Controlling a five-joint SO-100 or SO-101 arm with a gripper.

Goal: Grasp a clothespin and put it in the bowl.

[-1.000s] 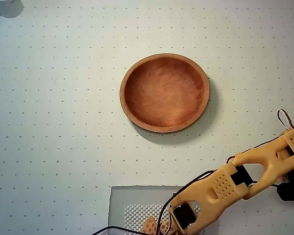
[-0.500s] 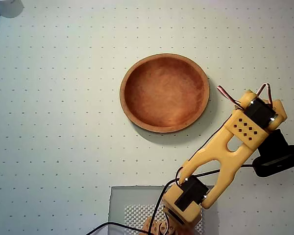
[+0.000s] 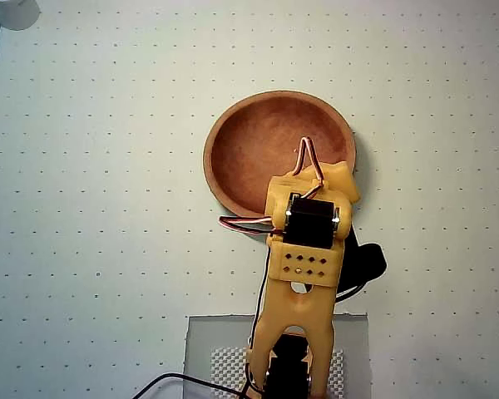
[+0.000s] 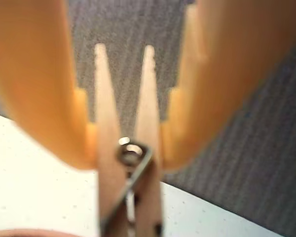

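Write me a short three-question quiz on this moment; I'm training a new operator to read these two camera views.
1. True or false: in the wrist view, the gripper is shut on the clothespin.
2. In the overhead view, the arm's front end hangs over which part of the bowl? A. its upper-left rim B. its lower-right rim C. nowhere near it
3. Fill in: the metal part seen between the clothespin's two wooden slats is its ____.

Key: 1 true; 2 B; 3 spring.
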